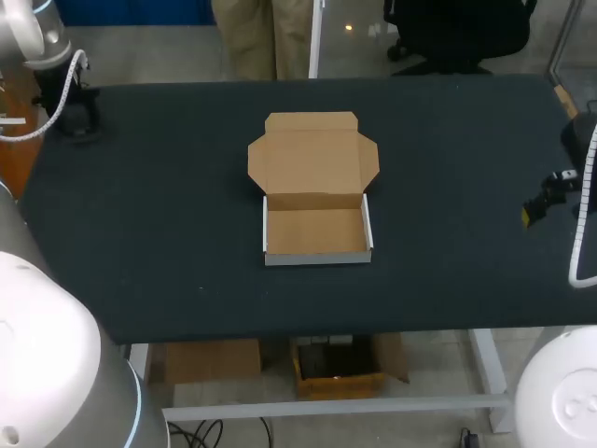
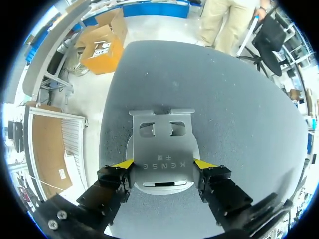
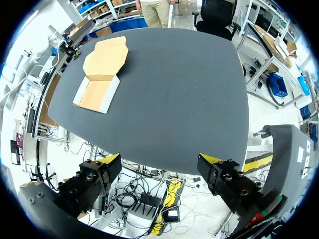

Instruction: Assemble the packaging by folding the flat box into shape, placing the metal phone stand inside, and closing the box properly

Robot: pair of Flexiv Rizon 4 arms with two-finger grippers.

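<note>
One marking for you: a short row of engraved characters on the metal phone stand (image 2: 162, 147), low on its plate just above the slot. It sits upside down to the left wrist camera, between your left pincer's (image 2: 163, 163) clamping fingers.

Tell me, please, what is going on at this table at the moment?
The left gripper is shut on the silver metal phone stand, at the far left of the black table. The brown cardboard box sits in the middle of the table, already folded into shape, with its lid open and nothing inside. The right gripper is open and empty, by the table's right edge.
</note>
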